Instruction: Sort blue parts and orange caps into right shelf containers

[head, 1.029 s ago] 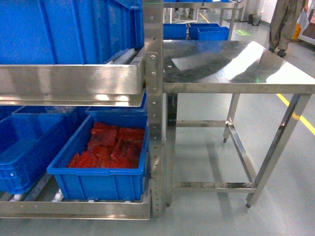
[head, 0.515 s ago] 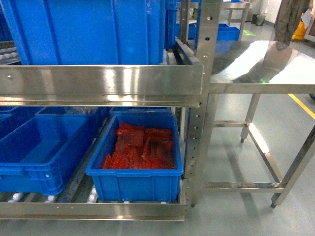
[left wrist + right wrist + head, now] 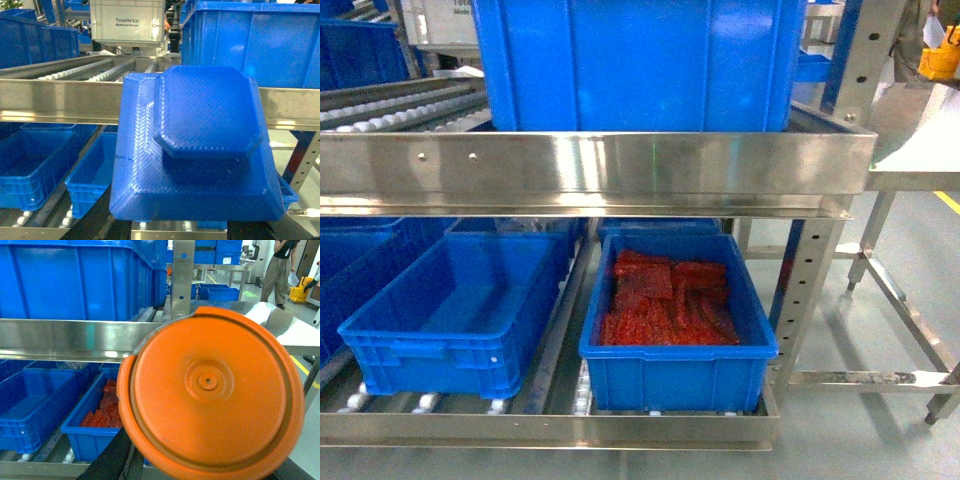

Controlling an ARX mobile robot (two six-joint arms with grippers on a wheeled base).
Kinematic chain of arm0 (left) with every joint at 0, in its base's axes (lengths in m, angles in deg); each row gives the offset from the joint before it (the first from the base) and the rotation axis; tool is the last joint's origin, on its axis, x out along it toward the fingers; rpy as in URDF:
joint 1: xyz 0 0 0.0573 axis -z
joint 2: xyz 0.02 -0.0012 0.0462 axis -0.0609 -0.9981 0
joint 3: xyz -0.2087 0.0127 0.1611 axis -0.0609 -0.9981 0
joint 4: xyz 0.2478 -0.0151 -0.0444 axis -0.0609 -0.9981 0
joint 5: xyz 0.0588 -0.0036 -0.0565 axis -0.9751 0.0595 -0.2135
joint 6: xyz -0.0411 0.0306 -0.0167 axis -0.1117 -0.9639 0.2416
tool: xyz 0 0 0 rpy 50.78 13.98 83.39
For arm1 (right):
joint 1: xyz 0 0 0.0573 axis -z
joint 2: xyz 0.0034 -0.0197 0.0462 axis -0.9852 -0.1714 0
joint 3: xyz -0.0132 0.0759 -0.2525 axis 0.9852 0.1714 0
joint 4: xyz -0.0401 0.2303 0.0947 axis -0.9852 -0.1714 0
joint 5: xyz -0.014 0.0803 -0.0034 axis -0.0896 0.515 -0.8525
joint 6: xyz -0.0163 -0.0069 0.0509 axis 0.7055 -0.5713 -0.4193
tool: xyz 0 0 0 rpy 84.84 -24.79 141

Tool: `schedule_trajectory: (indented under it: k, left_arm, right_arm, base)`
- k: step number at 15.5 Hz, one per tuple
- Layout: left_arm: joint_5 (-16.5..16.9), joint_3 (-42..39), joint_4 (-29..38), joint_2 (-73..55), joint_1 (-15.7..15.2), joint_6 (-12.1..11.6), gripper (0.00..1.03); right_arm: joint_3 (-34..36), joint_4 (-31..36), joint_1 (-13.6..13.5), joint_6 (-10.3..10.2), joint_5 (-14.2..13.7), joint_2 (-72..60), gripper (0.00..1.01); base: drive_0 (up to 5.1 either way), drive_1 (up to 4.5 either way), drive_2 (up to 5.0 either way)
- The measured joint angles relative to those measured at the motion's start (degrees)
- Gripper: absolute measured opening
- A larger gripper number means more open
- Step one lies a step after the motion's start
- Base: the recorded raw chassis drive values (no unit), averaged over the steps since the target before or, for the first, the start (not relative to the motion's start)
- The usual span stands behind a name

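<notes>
Two pieces are in hand and neither has been dropped off yet, so by the look of it the sorting is at its carrying stage. The left wrist view is filled by a blue part (image 3: 200,150), a stepped moulded piece held up close to the lens; the right wrist view is likewise filled by an orange cap (image 3: 210,390). Each gripper's dark fingers show at the bottom of its view, behind the piece, and each piece seems carried. In the head view the lower shelf holds a bright-blue crate (image 3: 675,362) of red parts on the right and an empty-looking blue crate (image 3: 450,330) beside it on the left. A larger crate (image 3: 640,60) stands on the upper steel shelf (image 3: 600,165). Both deliveries remain.
</notes>
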Motion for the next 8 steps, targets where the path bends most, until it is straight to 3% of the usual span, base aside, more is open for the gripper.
schedule_trajectory:
  k: [8]
  left_arm:
    - [0.0, 0.0, 0.0, 0.0, 0.0, 0.0, 0.42]
  right_arm:
    - [0.0, 0.0, 0.0, 0.0, 0.0, 0.0, 0.40]
  base:
    - [-5.0, 2.38, 2.4]
